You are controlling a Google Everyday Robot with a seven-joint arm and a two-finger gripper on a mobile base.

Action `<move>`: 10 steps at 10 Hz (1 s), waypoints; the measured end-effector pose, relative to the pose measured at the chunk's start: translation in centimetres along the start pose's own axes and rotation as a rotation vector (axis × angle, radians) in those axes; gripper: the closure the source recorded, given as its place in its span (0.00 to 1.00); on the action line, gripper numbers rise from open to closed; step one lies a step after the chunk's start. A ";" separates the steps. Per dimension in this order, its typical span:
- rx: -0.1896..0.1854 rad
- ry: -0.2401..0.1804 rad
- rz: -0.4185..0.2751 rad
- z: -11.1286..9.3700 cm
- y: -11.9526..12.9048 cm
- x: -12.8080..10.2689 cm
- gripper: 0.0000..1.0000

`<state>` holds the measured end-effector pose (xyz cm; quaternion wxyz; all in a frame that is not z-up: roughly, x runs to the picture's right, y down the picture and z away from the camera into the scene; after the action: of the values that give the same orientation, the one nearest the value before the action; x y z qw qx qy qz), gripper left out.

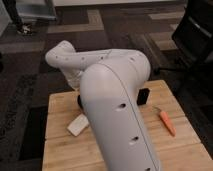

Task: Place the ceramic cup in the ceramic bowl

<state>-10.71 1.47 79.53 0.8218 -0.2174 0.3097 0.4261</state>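
Note:
My white arm [115,105] fills the middle of the camera view and reaches from the front over the wooden table [60,150]. Its elbow [60,55] bends down towards the table's far left part. The gripper is hidden behind the arm's thick link there. A small dark patch [79,101] shows at the arm's left edge; I cannot tell whether it is the dark blue ceramic bowl or part of the gripper. The white ceramic cup is hidden.
A flat pale rectangular block [77,126] lies on the table left of the arm. A small black upright object [144,96] stands to its right. An orange carrot [167,121] lies near the right edge. A black office chair [197,30] stands at the far right.

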 end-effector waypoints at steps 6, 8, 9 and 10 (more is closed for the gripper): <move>0.012 -0.023 0.016 -1.0 -0.1 1.1 0.31; 0.008 -0.013 0.020 -0.9 -0.2 1.7 0.31; 0.012 -0.009 0.019 -1.0 -0.3 1.8 0.31; 0.017 -0.003 0.008 -1.5 -0.1 2.1 0.31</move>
<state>-10.12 1.67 77.06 0.8224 -0.2084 0.3130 0.4270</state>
